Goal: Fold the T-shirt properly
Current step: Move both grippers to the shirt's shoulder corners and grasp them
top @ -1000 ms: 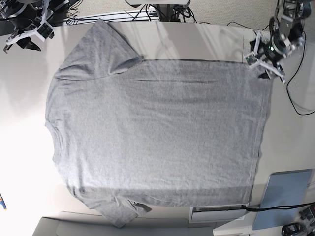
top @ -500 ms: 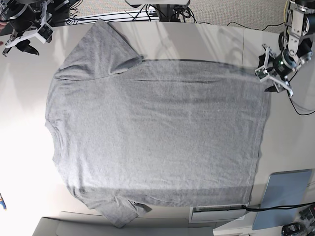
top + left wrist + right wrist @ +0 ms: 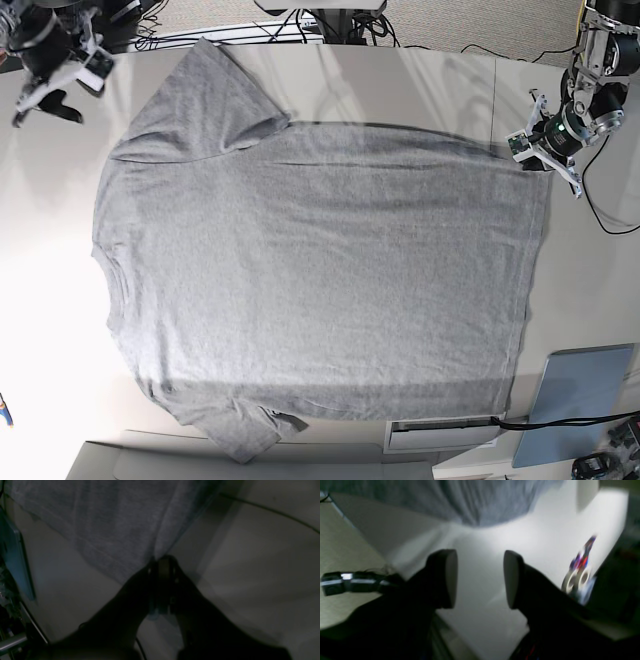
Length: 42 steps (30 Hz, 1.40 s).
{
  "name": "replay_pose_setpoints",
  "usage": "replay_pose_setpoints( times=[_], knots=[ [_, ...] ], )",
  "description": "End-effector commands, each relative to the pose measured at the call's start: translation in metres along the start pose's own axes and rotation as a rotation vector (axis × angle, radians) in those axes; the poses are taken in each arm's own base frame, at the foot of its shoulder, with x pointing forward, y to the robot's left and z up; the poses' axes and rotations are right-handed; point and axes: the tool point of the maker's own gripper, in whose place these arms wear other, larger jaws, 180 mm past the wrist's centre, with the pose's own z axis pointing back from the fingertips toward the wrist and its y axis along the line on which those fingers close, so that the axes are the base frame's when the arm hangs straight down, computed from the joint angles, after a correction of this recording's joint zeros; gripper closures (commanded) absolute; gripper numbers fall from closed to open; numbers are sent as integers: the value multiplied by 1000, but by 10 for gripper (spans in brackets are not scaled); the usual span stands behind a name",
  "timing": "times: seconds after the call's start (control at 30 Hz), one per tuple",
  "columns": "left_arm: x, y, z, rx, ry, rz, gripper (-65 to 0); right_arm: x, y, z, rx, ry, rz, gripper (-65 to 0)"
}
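T-shirt (image 3: pixel 320 270) spread flat on the table (image 3: pixel 400 85), collar at the base view's left, hem at its right. Left gripper (image 3: pixel 537 158) at the hem's far corner; right gripper (image 3: pixel 45 100) beyond the far sleeve.

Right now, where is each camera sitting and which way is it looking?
Base: high above the table, looking straight down at the spread T-shirt; both arms show at the far corners.
Left wrist: on the left arm, looking past its shut left end effector at the shirt's corner.
Right wrist: on the right arm, looking between its open right end effector at bright table and the shirt's edge.
Shared: all three see the grey T-shirt and the table.
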Motion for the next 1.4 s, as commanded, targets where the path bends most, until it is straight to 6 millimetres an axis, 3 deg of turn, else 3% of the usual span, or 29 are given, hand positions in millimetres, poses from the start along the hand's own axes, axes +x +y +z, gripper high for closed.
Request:
replay_pose_setpoints(
  times=[0.0, 0.37, 0.47, 0.6, 0.9, 1.1, 1.37],
  knots=[
    [-23, -34, 0, -126, 108, -27, 0, 4, -3, -4, -6, -19, 24, -287],
    [-22, -34, 0, -125, 104, -25, 0, 11, 46, -80, 155, -35, 135, -286],
    [-22, -34, 0, -125, 104, -24, 0, 10, 52, -94, 178, -25, 171, -286],
    [-22, -34, 0, -125, 104, -25, 0, 20, 49, -106, 180, -52, 165, -286],
    [-22, -34, 0, -125, 105, -25, 0, 28, 72, -128, 253, -63, 184, -286],
    [-22, -34, 0, -125, 106, -25, 0, 37, 74, -142, 267, -76, 201, -286],
    [-22, -34, 0, -125, 105, -25, 0, 21, 75, -158, 291, -35, 169, -265]
  ],
)
